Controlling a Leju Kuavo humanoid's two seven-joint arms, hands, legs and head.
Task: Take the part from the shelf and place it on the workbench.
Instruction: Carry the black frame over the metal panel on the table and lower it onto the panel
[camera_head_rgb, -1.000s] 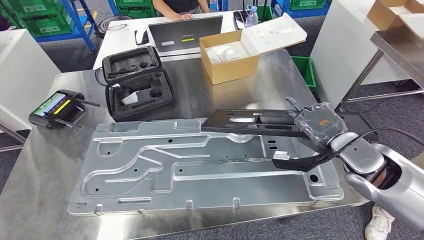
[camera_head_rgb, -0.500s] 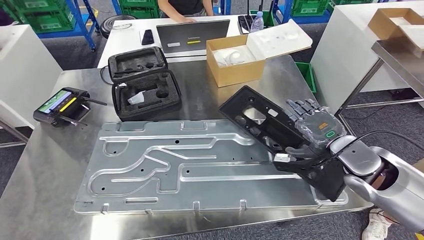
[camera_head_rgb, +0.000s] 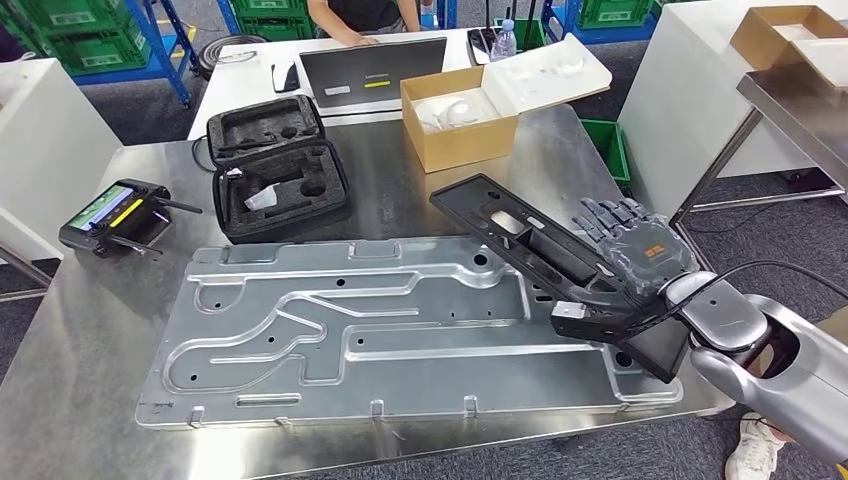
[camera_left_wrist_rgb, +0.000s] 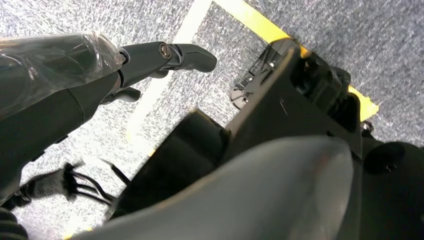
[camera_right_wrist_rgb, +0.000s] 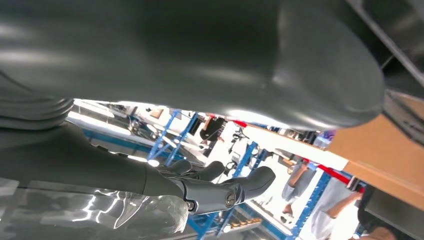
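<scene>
The part (camera_head_rgb: 530, 245) is a long black plate with cut-outs. It hangs tilted above the right side of the steel workbench (camera_head_rgb: 90, 330), its far end raised and its near end low by the bench's right edge. My right hand (camera_head_rgb: 632, 255) grips its near half, with fingers (camera_head_rgb: 610, 215) spread and the thumb over the upper face. In the right wrist view those fingers (camera_right_wrist_rgb: 220, 190) stretch out below a grey blurred surface. My left hand (camera_left_wrist_rgb: 75, 85) hangs over grey floor with nothing in it, its fingers (camera_left_wrist_rgb: 170, 52) stretched out.
A large silver stamped panel (camera_head_rgb: 400, 320) covers the near half of the bench, under the part. Behind it stand an open black foam case (camera_head_rgb: 275, 175), a cardboard box (camera_head_rgb: 460, 115) and a handheld controller (camera_head_rgb: 115, 215). A person (camera_head_rgb: 360, 12) sits at a laptop (camera_head_rgb: 370, 70).
The part, level across the panel a second ago, has swung to a slant with its near end dropped toward the bench's right edge. My right hand has turned with it.
</scene>
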